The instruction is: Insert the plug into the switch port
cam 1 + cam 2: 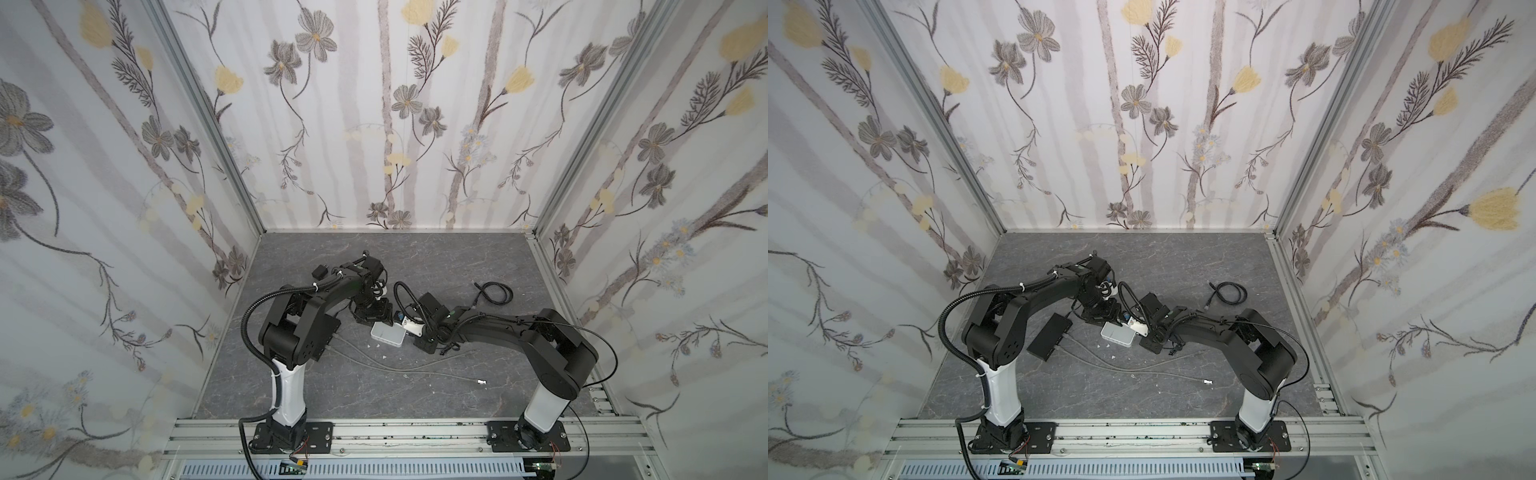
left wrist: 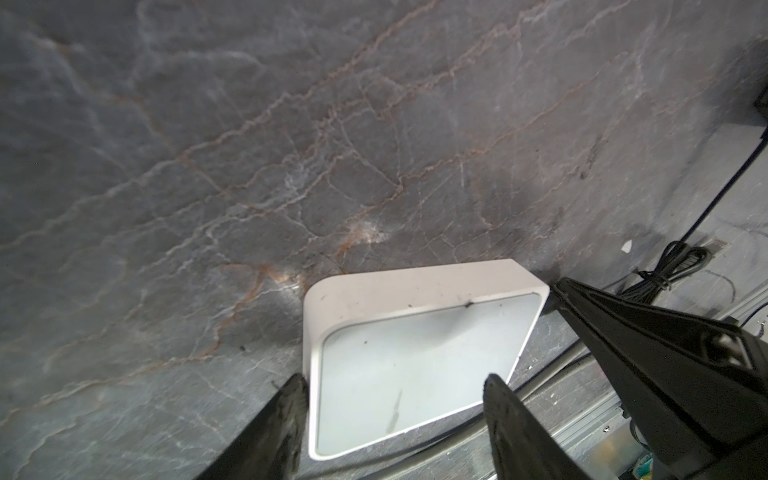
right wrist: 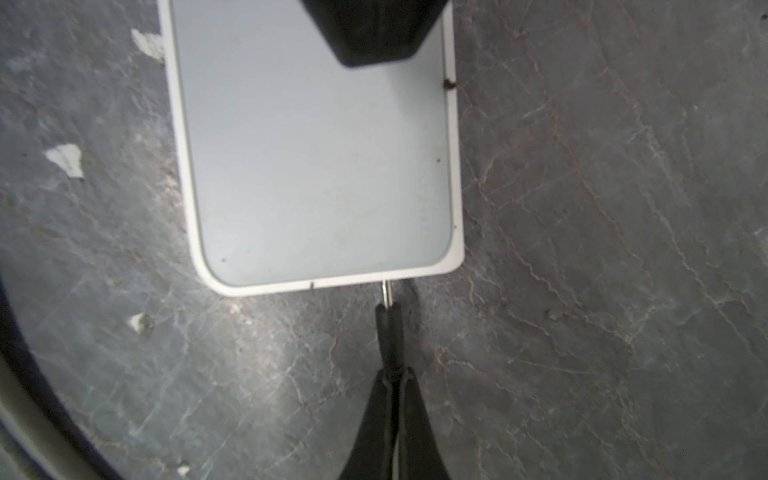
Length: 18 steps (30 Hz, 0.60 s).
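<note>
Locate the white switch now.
In both top views the white switch lies mid-table, left gripper over one end, right gripper at the opposite end.

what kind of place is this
Probably a robot test booth, not a home: left arm and right arm bolted to a metal rail, wallpapered panels around a table, with a switch and a coiled cable on it.

two arms (image 1: 316,307) (image 1: 498,332), one switch (image 1: 387,333), one black box (image 1: 1050,336), one coiled cable (image 1: 496,293)

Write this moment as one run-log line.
left gripper: open over switch | right gripper: shut on plug | plug: tip at switch edge
</note>
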### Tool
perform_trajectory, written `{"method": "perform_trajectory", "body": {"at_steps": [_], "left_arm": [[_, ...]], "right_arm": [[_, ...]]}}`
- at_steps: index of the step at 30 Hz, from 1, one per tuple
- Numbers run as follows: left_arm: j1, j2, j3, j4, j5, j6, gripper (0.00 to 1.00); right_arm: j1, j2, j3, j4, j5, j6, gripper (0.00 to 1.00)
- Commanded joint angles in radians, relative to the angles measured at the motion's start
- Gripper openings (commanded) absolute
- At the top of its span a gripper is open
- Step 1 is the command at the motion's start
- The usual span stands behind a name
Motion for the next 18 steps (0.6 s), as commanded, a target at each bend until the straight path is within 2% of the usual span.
{"method": "perform_trajectory", "body": {"at_steps": [1,18], "left_arm": [[-0.001,0.007,-0.001,-0.009,0.012,-0.007,0.68],[0.0,0.012,-0.002,-0.006,0.016,-0.01,0.68]], "right_arm": [[0.006,0.0,-0.002,-0.01,-0.023,-0.011,0.0],[0.016,0.0,-0.006,-0.004,-0.025,-0.015,0.0]]}}
